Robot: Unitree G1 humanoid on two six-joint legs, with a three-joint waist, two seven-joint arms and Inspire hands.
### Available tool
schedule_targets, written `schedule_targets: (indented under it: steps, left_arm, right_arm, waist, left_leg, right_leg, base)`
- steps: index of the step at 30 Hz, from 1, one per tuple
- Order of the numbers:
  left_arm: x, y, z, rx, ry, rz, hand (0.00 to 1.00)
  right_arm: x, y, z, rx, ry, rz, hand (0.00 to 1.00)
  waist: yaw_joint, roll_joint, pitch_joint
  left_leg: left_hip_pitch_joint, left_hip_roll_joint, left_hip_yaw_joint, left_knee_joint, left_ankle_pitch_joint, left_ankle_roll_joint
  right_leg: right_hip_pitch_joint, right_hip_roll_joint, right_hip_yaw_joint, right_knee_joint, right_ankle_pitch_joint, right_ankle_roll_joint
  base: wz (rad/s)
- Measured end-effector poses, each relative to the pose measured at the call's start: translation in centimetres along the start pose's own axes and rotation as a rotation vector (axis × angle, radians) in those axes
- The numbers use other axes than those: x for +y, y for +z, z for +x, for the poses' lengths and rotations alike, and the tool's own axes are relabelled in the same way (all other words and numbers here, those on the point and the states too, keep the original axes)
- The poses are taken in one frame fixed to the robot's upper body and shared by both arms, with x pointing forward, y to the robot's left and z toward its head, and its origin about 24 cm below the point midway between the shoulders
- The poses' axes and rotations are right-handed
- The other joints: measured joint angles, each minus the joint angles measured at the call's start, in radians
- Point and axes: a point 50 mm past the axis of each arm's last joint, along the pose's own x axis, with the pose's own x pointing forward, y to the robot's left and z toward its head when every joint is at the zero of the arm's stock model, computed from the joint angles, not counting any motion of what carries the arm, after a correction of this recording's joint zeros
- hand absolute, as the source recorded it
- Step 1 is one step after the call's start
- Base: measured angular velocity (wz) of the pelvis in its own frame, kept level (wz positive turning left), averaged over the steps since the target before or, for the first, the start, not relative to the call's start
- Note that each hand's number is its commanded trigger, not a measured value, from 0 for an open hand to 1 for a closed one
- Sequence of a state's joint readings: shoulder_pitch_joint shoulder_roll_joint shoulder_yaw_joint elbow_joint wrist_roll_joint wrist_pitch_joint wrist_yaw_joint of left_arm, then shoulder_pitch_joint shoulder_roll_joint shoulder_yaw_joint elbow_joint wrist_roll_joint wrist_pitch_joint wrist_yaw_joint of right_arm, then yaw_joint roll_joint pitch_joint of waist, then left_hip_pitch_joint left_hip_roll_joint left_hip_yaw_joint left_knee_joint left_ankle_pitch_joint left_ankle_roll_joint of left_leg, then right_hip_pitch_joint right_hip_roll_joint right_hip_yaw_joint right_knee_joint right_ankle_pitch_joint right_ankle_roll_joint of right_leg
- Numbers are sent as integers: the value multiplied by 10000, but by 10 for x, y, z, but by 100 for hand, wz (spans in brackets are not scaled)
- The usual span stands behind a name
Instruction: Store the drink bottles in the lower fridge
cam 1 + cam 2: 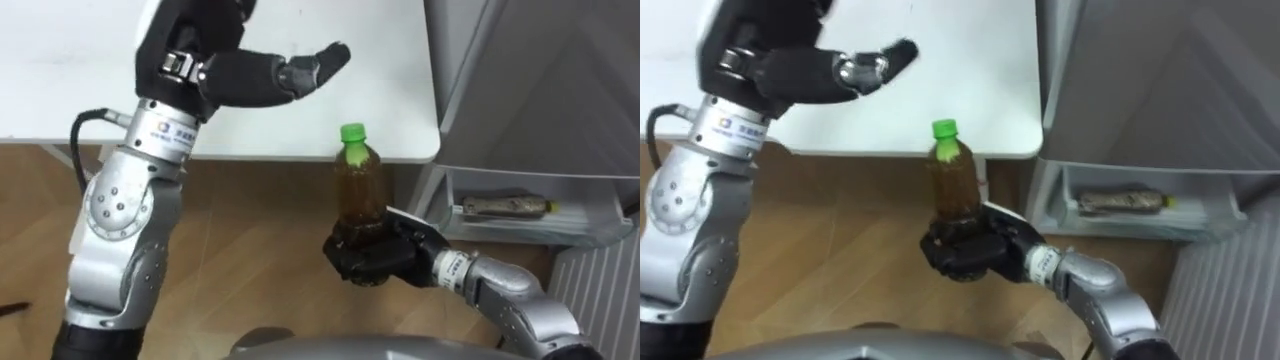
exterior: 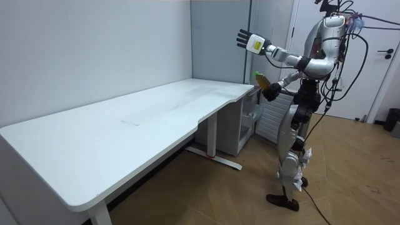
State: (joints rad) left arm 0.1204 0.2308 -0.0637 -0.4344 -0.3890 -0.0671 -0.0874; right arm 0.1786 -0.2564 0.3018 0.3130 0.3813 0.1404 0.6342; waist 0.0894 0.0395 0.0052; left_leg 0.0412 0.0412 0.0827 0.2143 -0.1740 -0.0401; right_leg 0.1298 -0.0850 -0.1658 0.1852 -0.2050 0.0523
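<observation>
An upright bottle of brown tea [image 1: 360, 185] with a green cap is held by its lower half in my right hand [image 1: 375, 258], whose fingers curl round it. It hangs over the wooden floor, just off the white table's [image 1: 300, 120] near corner and left of the fridge [image 1: 540, 70]. My left hand [image 1: 215, 60] is raised above the table with its fingers straight and holds nothing. In the room view I stand at the table's end before the fridge [image 2: 275, 19], bottle [image 2: 261, 80] at waist height and left hand [image 2: 244, 39] spread high.
The fridge's lower compartment [image 1: 540, 228] is open at the right, and another bottle [image 1: 505, 207] lies on its side on the shelf there. The table corner juts close to the fridge's left edge. Wooden floor lies beneath.
</observation>
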Motion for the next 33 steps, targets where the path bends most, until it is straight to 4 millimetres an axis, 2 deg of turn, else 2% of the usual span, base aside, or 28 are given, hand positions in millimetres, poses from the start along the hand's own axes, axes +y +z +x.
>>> schedule_targets:
  steps: [2,4,7,8,10,13,14,16,18,20,21,22,24,26,27,28,29,31,33]
  left_arm:
    - [12,3,-2,-115,846,190,0]
    - [26,10,-4,-373,1659,465,0]
    - [49,21,-10,-730,3156,1162,0]
    - [58,25,-13,-847,3778,1451,0]
    - [71,30,-18,-1012,4795,1850,0]
    - [82,35,-25,-1274,6067,2040,0]
    - [84,34,-26,-1265,6236,2089,0]
    - [93,25,-32,-795,7024,2427,0]
    - [103,17,-40,-405,7759,2507,0]
    - [114,3,-53,370,8683,2586,0]
    - [117,-2,-57,658,8882,2590,0]
    - [122,-14,-67,1280,9256,2515,0]
    - [130,-35,-85,2424,9959,2310,0]
    - [137,-68,-118,4256,10856,1728,0]
    - [138,-75,-128,4777,11091,1606,0]
    - [138,-90,-146,5778,11478,1532,0]
    - [137,-96,-155,6258,11660,1486,0]
    - [130,-116,-187,7791,12257,945,0]
    - [123,-130,-211,8978,12602,557,0]
  right_arm:
    - [-1,-1,-1,-43,-90,83,100]
    - [-1,-2,-2,-66,-135,147,100]
    - [-4,-12,-11,42,-515,463,100]
    - [-5,-17,-16,92,-704,630,100]
    - [-8,-22,-22,177,-1035,780,100]
    - [-14,-25,-29,203,-1575,849,100]
    - [-15,-25,-30,203,-1676,855,100]
    - [-18,-25,-33,269,-1909,828,100]
    - [-18,-26,-33,319,-1939,801,100]
    - [-18,-29,-34,386,-2070,934,100]
    - [-18,-31,-34,436,-2104,1011,100]
    - [-18,-35,-34,544,-2266,1136,100]
    - [-19,-39,-34,748,-2530,1198,100]
    - [-20,-46,-36,979,-2852,1418,100]
    - [-21,-48,-36,1043,-2951,1466,100]
    - [-22,-52,-38,1180,-3144,1594,100]
    - [-23,-54,-39,1271,-3274,1648,100]
    - [-25,-61,-42,1554,-3552,1806,100]
    - [-26,-63,-43,1614,-3583,1848,100]
  waist:
    - [88,-97,60]
    - [223,-142,58]
    - [479,-394,29]
    - [571,-457,42]
    - [614,-466,59]
    - [811,-283,112]
    - [837,-240,107]
    - [903,-54,45]
    - [960,21,-14]
    - [1038,-32,6]
    - [1055,-27,-21]
    - [1088,-33,-39]
    - [1105,-88,-15]
    - [1098,-180,-18]
    - [1068,-214,-18]
    - [1066,-279,-19]
    - [1067,-315,-18]
    - [1069,-374,-10]
    - [988,-395,-32]
  left_leg:
    - [37,-2,-14,-64,42,-10]
    - [48,-3,-5,-103,63,-21]
    - [88,-11,-7,-99,61,-23]
    - [122,-17,-22,-99,54,-22]
    - [164,-29,-82,-104,50,-19]
    - [242,-33,-129,-183,50,-21]
    - [242,-33,-127,-185,50,-20]
    - [237,-32,-133,-187,50,-21]
    - [257,-31,-129,-209,53,-24]
    - [379,-37,-67,-245,56,-25]
    - [399,-43,-59,-244,55,-25]
    - [402,-45,-56,-242,55,-25]
    - [396,-45,-55,-242,55,-25]
    - [400,-45,-50,-244,54,-26]
    - [399,-45,-44,-249,53,-27]
    - [402,-45,-39,-259,52,-28]
    - [395,-44,-39,-261,51,-28]
    - [373,-42,-30,-272,31,-37]
    - [384,-40,-26,-251,-2,-37]
  right_leg:
    - [19,0,15,0,-25,-20]
    - [12,1,1,-47,-41,-40]
    - [135,9,-19,-197,-31,-54]
    - [184,7,-26,-213,-27,-52]
    - [262,3,-105,-216,-18,-43]
    - [295,3,-175,-199,-19,-41]
    - [292,2,-175,-195,-19,-41]
    - [289,-6,-252,-189,-22,-38]
    - [293,-6,-248,-195,-31,-40]
    - [426,-16,-230,-301,-35,-43]
    - [459,-18,-229,-348,-35,-44]
    - [457,-19,-225,-347,-36,-43]
    - [453,-18,-229,-347,-36,-44]
    - [459,-18,-224,-354,-36,-44]
    - [460,-19,-218,-362,-36,-44]
    - [460,-17,-207,-370,-35,-44]
    - [457,-15,-207,-372,-36,-44]
    - [420,-14,-197,-371,-36,-42]
    - [446,-12,-179,-389,-37,-41]
  base:
    - [0]
    - [-2]
    - [0]
    - [4]
    - [10]
    - [3]
    - [0]
    - [0]
    - [-2]
    - [-6]
    - [0]
    - [0]
    - [0]
    - [0]
    - [0]
    - [0]
    - [0]
    - [0]
    - [0]
